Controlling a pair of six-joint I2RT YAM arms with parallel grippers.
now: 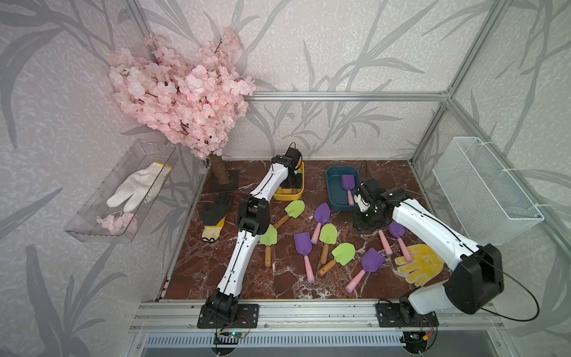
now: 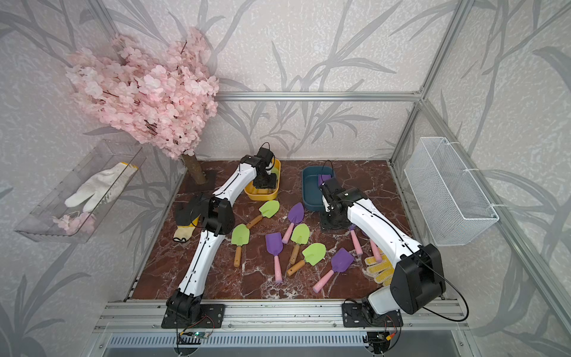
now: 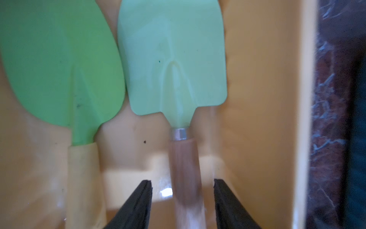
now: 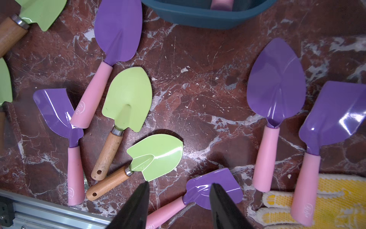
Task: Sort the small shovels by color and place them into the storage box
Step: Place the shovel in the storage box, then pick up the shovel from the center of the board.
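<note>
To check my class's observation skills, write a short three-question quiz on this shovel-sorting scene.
1. True or false: the yellow box holds purple shovels.
2. Which glove lies under a pink handle? A black glove, B yellow glove, C white glove.
3. How many green shovels lie loose on the table?
Key: 1 false, green ones; 2 B; 3 four.

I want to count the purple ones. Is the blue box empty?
Not empty: a purple shovel lies inside the blue box, blade toward the back wall.
</note>
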